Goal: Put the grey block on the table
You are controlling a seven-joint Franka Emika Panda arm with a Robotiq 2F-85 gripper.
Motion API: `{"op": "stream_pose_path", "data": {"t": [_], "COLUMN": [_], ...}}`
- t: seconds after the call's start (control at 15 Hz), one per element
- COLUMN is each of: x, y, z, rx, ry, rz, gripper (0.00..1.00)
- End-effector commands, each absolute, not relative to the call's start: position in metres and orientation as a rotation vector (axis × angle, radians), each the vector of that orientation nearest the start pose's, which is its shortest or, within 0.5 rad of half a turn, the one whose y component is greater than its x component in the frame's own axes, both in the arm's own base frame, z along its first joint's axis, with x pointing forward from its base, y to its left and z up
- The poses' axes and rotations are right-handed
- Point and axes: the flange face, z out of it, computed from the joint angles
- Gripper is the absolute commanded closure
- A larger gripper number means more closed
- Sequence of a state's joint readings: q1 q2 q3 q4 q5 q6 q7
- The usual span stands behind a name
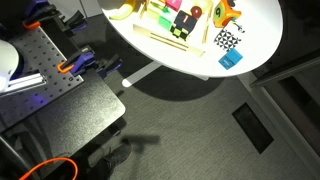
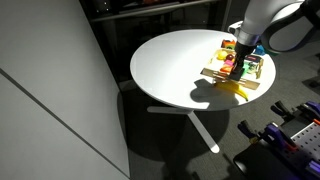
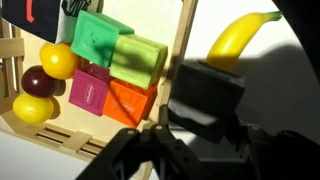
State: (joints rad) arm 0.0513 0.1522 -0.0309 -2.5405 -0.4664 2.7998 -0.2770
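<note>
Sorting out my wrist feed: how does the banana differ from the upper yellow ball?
The banana is long and curved; the ball is round and smaller. The banana lies outside the wooden tray on the table; the ball sits inside it. Both are yellow.

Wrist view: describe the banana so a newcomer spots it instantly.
On the round white table stands a wooden tray of coloured blocks. Just outside its rail lies the banana: long and curved, unlike the round yellow fruits inside.

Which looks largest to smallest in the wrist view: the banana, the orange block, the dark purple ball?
1. banana, largest, lower end hidden
2. orange block
3. dark purple ball, smallest
</note>
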Motion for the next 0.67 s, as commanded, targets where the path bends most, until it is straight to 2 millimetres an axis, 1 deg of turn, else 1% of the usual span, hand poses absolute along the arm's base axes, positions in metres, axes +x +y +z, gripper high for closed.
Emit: {"op": "stream_pose_path", "data": {"t": [0.0,0.13,0.33,0.6], "x": [0.459,0.459,0.461,0.463], "y": [0.019,0.015,0.011,0.011], "z": [0.223,0.223,0.226,0.238], "rx": [-3.126,-3.135,-3.16,-3.226], "ry": [-1.213,-1.209,-1.165,-1.011], "rz": [-0.153,-0.145,-0.136,-0.102], "gripper": [0.18,0.01,0.0,0.0]}}
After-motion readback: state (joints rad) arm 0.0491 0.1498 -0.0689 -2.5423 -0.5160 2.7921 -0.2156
